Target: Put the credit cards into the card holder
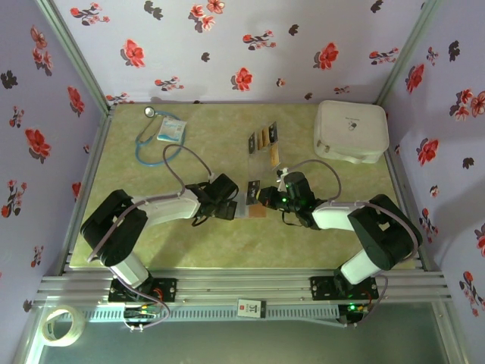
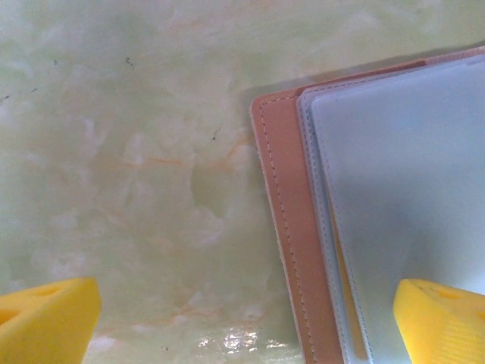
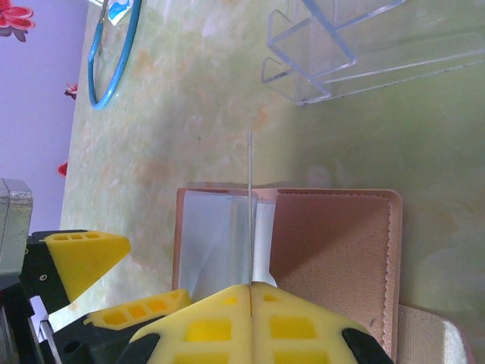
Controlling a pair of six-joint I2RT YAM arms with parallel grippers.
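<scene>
Right claw [image 3: 250,292] pinched card [image 3: 250,205] edge-on at open holder [image 3: 333,243]; left claw [image 2: 242,326] gaped wide astride holder edge. If holder slid, card might miss pocket.

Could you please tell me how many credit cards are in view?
6. Five at the clear rack: dark card, two yellowish cards, dark card, yellow-orange card. Sixth card edge-on in the right gripper's jaws over the card holder. More may hide in its pockets.
</scene>
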